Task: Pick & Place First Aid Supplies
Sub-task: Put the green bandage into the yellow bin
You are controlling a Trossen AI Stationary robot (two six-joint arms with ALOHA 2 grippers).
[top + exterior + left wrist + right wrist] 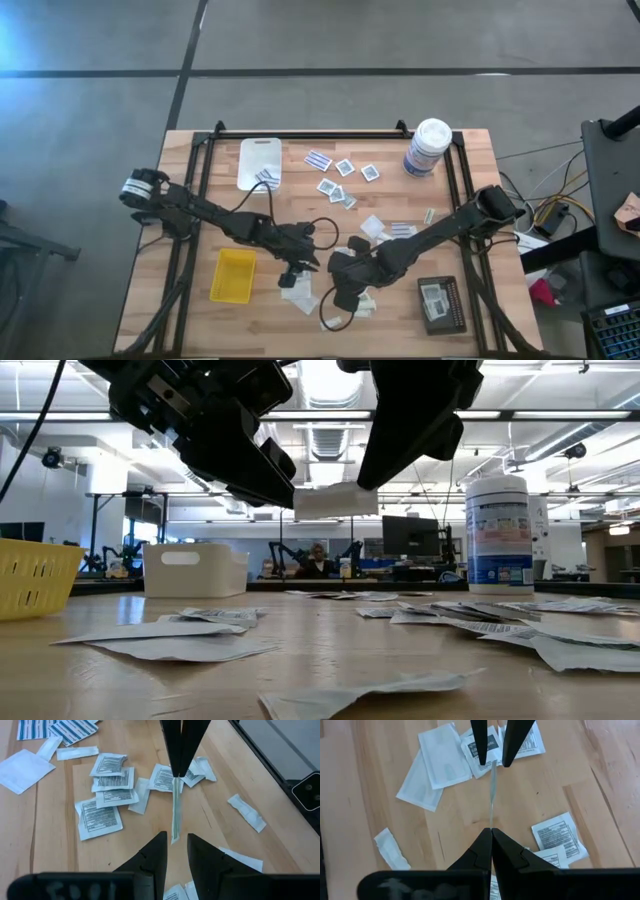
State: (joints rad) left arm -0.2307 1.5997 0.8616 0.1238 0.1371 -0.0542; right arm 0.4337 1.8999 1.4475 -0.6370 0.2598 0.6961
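Pinching one edge of a thin white packet (336,502), the right gripper (491,831) has its two fingers pressed fully together on it and holds it in the air above the near middle of the table (480,150). The left gripper (175,840) faces it from the other side, its fingers spread a little way apart with the packet's free edge at the gap between them; whether they touch it cannot be told. Seen edge-on from both wrists, the packet hangs as a narrow sliver between the two sets of fingertips.

Beneath the grippers lie about ten more white packets. Farther back are about six small white squares with dark centres (345,167), one blue-and-white striped strip (318,160) beside them, and a second striped strip (401,230) with a few pale packets right of centre. An exact count of the small packets cannot be made.

Four containers sit on the wood: a yellow tray (232,276) near left, a white tray (259,163) far left with one packet at its edge, a black tray (440,304) near right with a packet inside, and a tall white canister (427,148) with a blue label at the far right.

Both arms reach inward from the table's sides, the left arm (205,210) stretched low from the left edge, the right arm (450,228) angled down from the right, meeting near the front.
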